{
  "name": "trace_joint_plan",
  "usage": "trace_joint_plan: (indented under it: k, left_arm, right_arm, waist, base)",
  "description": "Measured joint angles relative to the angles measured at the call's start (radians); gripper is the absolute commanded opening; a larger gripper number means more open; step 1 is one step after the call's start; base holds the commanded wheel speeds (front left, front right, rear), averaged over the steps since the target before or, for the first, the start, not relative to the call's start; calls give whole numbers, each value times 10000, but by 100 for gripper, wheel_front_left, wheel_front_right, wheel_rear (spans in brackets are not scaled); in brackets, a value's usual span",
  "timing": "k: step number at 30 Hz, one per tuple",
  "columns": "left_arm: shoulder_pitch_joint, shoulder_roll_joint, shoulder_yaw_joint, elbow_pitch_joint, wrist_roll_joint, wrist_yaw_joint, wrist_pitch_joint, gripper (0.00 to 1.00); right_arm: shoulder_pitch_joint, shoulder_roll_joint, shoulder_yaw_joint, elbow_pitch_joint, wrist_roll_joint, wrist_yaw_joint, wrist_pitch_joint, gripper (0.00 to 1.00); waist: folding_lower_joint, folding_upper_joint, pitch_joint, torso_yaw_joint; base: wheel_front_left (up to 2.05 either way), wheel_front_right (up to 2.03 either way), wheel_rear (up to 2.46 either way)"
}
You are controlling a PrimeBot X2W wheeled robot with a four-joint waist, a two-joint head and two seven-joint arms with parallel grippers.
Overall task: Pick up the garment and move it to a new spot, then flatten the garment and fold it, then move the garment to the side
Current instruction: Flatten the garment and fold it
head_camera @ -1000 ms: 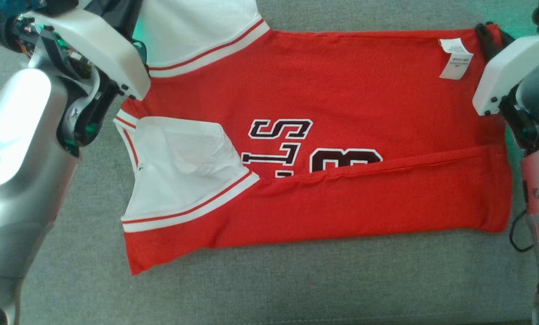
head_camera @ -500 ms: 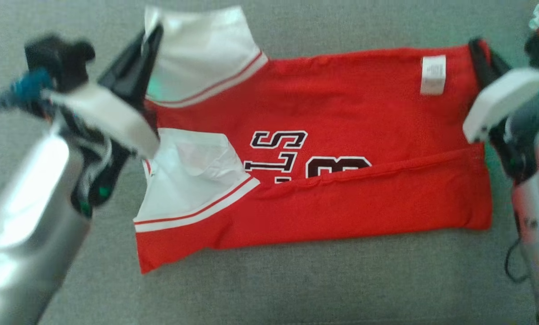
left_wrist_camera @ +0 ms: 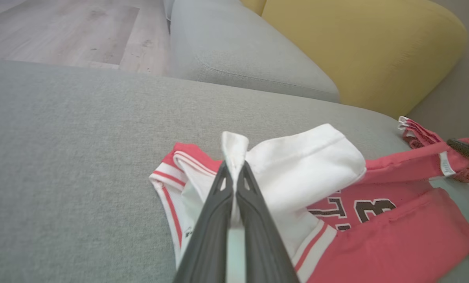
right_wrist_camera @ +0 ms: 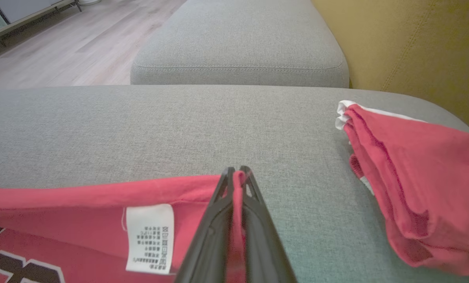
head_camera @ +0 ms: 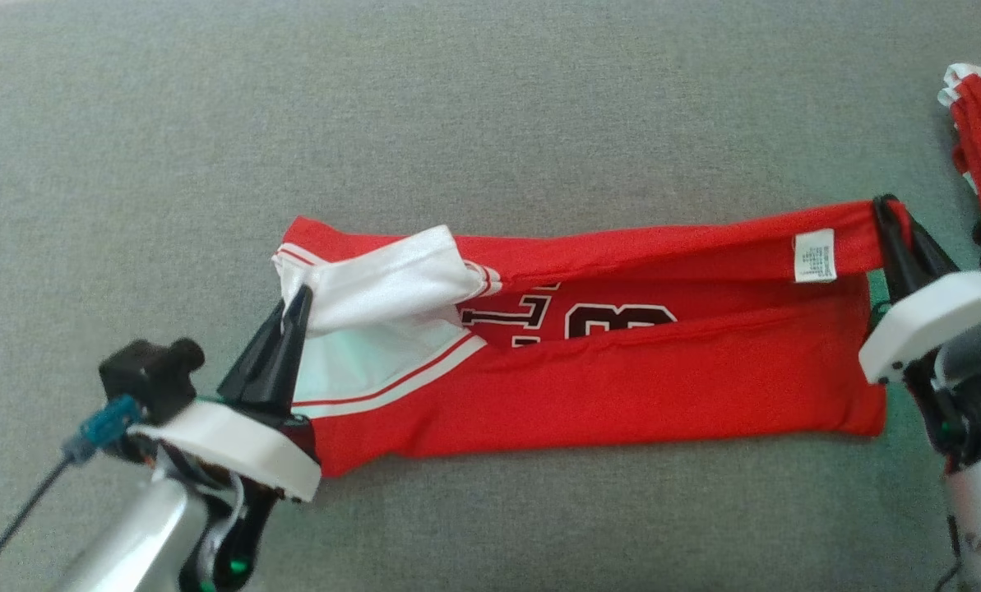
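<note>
With the left fingers point(left_wrist_camera: 210, 236) closed on the white sleeve point(head_camera: 383, 279) and the right fingers point(right_wrist_camera: 212, 236) closed on the hem corner point(head_camera: 856, 234), the red jersey point(head_camera: 622, 386) lying on the grey sofa cushion point(head_camera: 490, 123) may fold askew if its 2 held ends are drawn over unevenly.

The right tool point(right_wrist_camera: 236, 170) grips the red garment point(right_wrist_camera: 61, 193) on the grey cushion point(right_wrist_camera: 179, 125).

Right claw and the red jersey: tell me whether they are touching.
Touching. The right wrist view shows the right claw shut on the red jersey, with the jersey's edge pinched inside it.
</note>
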Motion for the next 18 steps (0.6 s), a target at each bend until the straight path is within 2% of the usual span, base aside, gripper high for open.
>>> trace_joint_plan:
  k: [3,4,5,7,8,9,10,16,18]
  left_arm:
    - [235,-238,-21,251,-46,71,-359,0]
    - [270,-295,-29,330,-44,75,-489,0]
    - [298,-328,-29,424,-35,69,-621,0]
    - [417,-372,-27,637,-31,-13,-974,2]
    - [488,-418,-25,732,-31,-19,-1168,48]
    - [581,-479,-19,821,-29,-23,-1358,76]
    - [707,-550,-17,884,-31,-71,-1580,100]
    - [1657,-961,207,913,-31,-69,-2401,100]
    - [1952,-1049,426,861,15,81,-2497,100]
  right_arm:
    - [340,207,-171,-293,-61,0,-6,0]
    - [441,288,-201,-380,-115,0,-46,11]
    - [545,347,-213,-474,-134,0,-90,18]
    - [749,454,-274,-627,-236,0,-299,45]
    - [843,500,-307,-658,-288,0,-384,87]
    - [964,571,-364,-704,-305,0,-487,100]
    - [1102,654,-439,-742,-307,0,-644,100]
    - [2225,1016,-817,-989,-384,0,-1325,100]
    - [2557,1179,-1101,-1127,-424,0,-1404,100]
  waist:
    - [0,0,-8,0]
    - [0,0,-14,-6]
    - [1,0,-23,-14]
    - [1,0,-68,-30]
    - [1,0,-108,-37]
    - [0,0,-155,-48]
    - [1,0,-207,-60]
    - [0,0,-604,-80]
    - [-1,0,-721,-59]
  base:
    - [0,0,0]
    - [0,0,0]
    - [0,0,0]
    - [0,0,0]
    - [0,0,0]
    - [0,0,0]
    - [0,0,0]
    - [0,0,0]
    - [0,0,0]
